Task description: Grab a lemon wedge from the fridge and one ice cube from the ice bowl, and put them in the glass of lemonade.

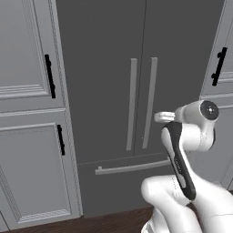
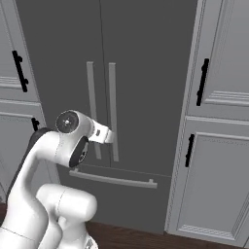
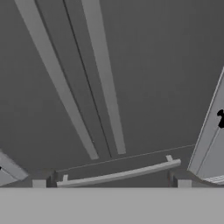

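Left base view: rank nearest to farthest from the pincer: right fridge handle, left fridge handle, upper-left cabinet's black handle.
1. Right fridge handle, right by the pincer.
2. Left fridge handle, next bar leftward.
3. Black cabinet handle, far left.

no readable text, labels or numbers anywhere (fridge [image 1: 104, 68] doors and cabinets [image 1: 27, 113] plain).

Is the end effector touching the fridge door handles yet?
Apart. In the hand view the end effector stands open, and the fridge door handles lie well beyond its fingertips, with bare door between.
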Available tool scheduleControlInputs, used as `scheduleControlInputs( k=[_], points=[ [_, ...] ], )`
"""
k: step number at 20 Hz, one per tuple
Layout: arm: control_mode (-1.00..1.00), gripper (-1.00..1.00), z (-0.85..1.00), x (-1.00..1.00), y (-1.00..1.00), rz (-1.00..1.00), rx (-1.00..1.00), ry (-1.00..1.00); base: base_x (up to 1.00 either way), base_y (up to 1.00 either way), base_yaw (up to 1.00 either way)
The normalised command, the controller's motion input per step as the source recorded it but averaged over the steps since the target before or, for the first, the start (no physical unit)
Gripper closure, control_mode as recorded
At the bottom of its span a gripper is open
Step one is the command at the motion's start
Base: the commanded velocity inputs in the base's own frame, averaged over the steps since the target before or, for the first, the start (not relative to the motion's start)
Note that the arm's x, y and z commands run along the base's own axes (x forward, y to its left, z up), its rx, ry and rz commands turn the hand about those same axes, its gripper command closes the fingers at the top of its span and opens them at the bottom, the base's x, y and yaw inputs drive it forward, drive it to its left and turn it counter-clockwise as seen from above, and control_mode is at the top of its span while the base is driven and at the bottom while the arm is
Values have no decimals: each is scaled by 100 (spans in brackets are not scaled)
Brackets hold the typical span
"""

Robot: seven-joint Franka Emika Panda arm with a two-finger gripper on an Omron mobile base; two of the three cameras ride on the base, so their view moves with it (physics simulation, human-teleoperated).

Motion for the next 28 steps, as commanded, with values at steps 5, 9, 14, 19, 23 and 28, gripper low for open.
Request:
scheduleControlInputs(
  k=[5, 9, 14, 19, 23, 28],
  points=[
    [-100, -100, 57, 96, 36, -9, -9, 26, 0, 0, 0],
    [-100, -100, -1, 2, 0, 0, 0, -4, 0, 0, 0],
    [-100, -100, -1, 5, 11, 0, 0, 1, 0, 0, 0],
    [100, -100, 0, 13, 6, 0, 0, 14, 10, 0, 0],
    [100, -100, 0, 0, 0, 0, 0, 0, 11, -1, 1],
    [100, -100, 0, 0, 0, 0, 0, 0, 30, -26, 0]
  ],
)
